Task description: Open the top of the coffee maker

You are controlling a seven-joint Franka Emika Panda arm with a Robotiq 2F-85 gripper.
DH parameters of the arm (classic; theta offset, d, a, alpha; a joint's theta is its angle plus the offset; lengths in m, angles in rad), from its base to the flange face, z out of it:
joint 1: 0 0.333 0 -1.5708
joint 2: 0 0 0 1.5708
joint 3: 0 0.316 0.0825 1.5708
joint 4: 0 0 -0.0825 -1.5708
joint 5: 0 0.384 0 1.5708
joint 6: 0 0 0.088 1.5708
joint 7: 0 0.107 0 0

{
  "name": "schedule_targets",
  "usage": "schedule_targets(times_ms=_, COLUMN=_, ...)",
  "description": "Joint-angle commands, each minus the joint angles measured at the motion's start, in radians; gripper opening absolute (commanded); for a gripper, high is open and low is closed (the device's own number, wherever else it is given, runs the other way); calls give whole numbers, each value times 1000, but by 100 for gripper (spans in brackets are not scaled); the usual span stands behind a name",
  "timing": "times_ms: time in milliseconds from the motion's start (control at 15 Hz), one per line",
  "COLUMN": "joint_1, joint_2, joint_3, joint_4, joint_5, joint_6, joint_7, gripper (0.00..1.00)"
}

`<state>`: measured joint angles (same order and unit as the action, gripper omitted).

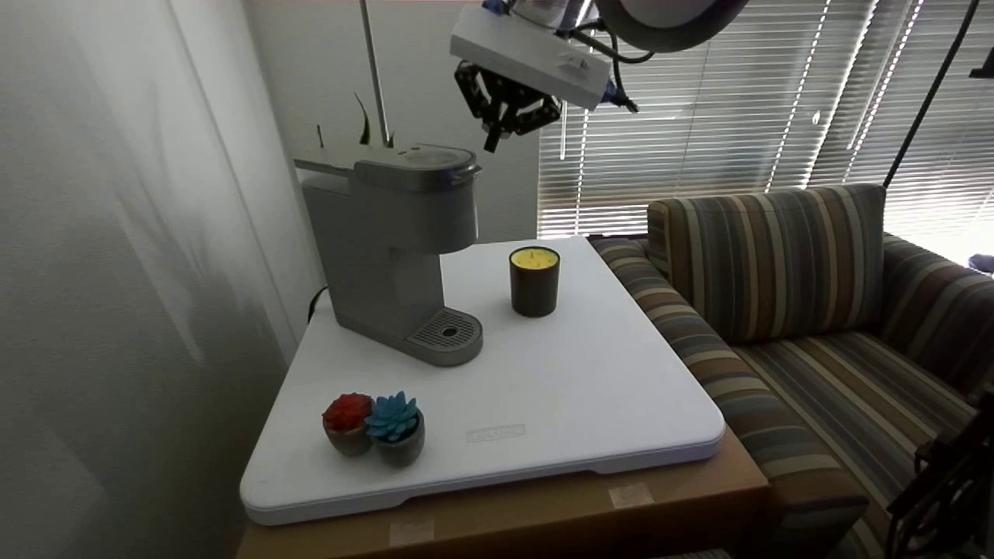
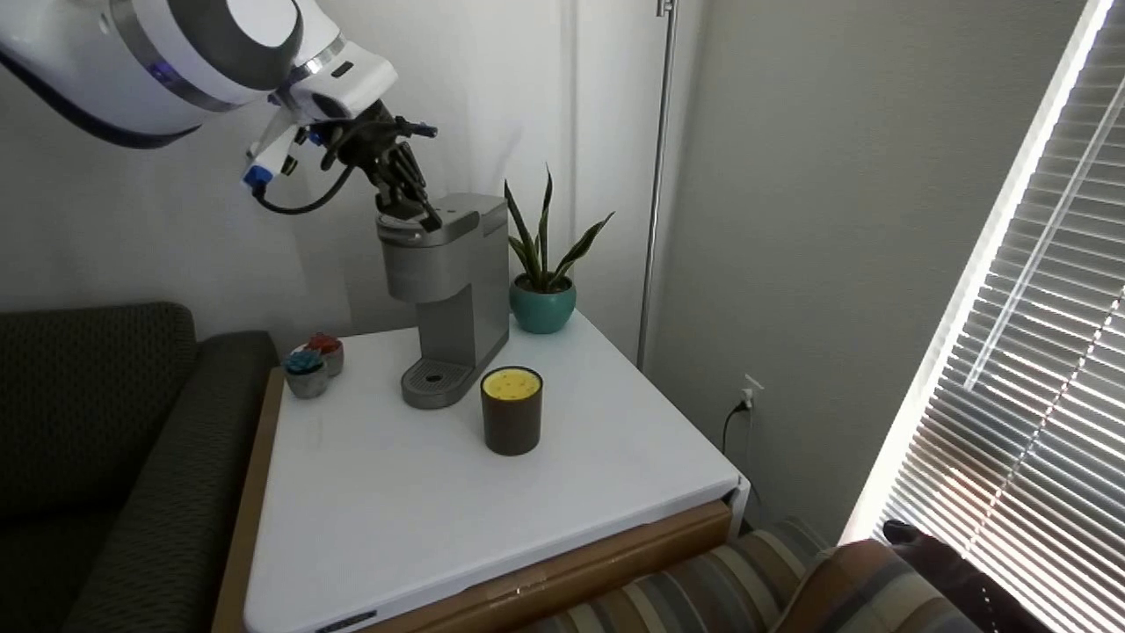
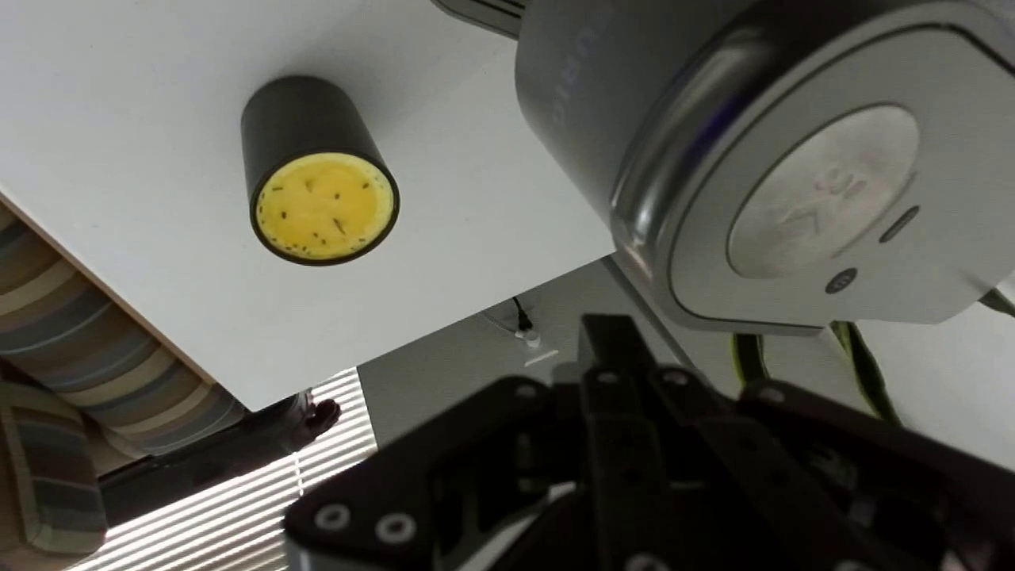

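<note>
The grey coffee maker [image 1: 392, 233] stands upright on the white table; it also shows in an exterior view [image 2: 429, 271] and in the wrist view [image 3: 575, 103]. Its top [image 1: 435, 158] lies flat and closed on the head. In the wrist view the top [image 3: 944, 190] fills the upper right, with its rounded front edge towards the candle. My gripper [image 1: 494, 138] is shut and empty, in the air above and just off the front of the head. In an exterior view the gripper [image 2: 429, 218] overlaps part of the top; contact cannot be told. In the wrist view the fingertips [image 3: 614, 341] are apart from it.
A dark candle jar [image 1: 534, 283] stands in front of the machine. Small red [image 1: 348, 419] and blue [image 1: 394, 427] potted succulents stand near a table edge. A plant in a teal pot [image 2: 542, 303] and a metal pole [image 2: 659, 193] are behind. A striped armchair [image 1: 769, 272] adjoins the table.
</note>
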<state>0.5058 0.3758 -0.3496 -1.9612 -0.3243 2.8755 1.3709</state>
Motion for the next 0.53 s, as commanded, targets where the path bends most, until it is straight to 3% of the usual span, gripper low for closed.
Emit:
schedule_targets(times_ms=0, joint_1=39, joint_2=-25, joint_3=-47, joint_4=-6, joint_5=-31, joint_6=-96, joint_7=51, gripper=0)
schedule_targets(times_ms=267, joint_1=-81, joint_2=-58, joint_3=97, joint_4=-11, joint_5=8, joint_6=-269, joint_7=45, gripper=0)
schedule_targets(times_ms=333, joint_1=-111, joint_2=-58, joint_3=133, joint_4=-9, joint_5=29, joint_6=-283, joint_7=29, gripper=0)
schedule_targets(times_ms=467, joint_1=-193, joint_2=-45, joint_3=228, joint_4=-17, joint_5=128, joint_6=-206, joint_7=-57, gripper=0)
